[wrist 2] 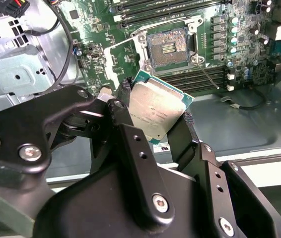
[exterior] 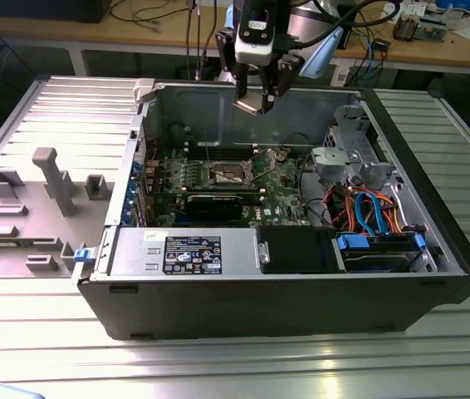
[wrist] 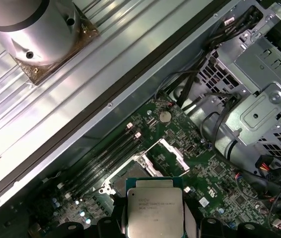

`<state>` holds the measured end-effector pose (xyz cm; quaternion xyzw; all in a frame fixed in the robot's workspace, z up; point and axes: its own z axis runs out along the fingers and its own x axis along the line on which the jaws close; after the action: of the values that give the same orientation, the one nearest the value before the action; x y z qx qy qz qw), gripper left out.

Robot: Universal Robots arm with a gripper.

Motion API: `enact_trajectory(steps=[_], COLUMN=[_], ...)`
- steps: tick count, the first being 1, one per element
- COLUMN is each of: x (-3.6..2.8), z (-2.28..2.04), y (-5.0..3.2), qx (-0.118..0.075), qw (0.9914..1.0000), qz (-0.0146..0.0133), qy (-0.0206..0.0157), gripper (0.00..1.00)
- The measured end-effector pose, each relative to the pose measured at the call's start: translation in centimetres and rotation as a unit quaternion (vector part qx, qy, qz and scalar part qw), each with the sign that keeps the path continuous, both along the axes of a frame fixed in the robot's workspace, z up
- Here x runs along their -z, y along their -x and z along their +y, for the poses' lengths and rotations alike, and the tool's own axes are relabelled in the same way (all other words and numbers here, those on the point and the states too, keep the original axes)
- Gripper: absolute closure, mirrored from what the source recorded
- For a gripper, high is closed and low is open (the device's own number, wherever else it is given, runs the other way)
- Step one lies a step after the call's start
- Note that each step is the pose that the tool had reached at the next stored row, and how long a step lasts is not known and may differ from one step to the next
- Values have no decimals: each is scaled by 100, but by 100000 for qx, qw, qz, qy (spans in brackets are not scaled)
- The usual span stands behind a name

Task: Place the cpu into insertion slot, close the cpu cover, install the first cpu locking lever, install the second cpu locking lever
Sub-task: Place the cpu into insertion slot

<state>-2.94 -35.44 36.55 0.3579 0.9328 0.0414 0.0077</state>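
My gripper (wrist 2: 157,107) is shut on the cpu (wrist 2: 159,110), a small square chip with a silver-grey top, pinched at two opposite edges by the black fingers (wrist 2: 130,134). In the exterior view the gripper (exterior: 255,100) hangs high above the open computer case with the cpu (exterior: 251,105) at its tip. Well below it, the insertion slot (wrist 2: 169,46) lies bare on the green board, a dark square in a silvery rim. The cpu cover (wrist: 168,155) stands swung open beside the slot (wrist: 123,174). A thin locking lever (wrist 2: 208,75) sticks out next to the slot.
The case walls (exterior: 218,104) ring the board. A grey drive cage (exterior: 347,150) and coloured cables (exterior: 368,208) fill the exterior view's right. A power supply (exterior: 185,252) and a black drive (exterior: 297,248) sit along the front. Long memory slots (wrist 2: 180,78) run beside the socket.
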Motion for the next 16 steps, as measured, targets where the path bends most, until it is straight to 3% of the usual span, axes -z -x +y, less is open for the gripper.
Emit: enact_trajectory(steps=[16], x=[1], z=[0], y=[0], qx=[820], qw=[99997], qz=[2], qy=[2], gripper=[45])
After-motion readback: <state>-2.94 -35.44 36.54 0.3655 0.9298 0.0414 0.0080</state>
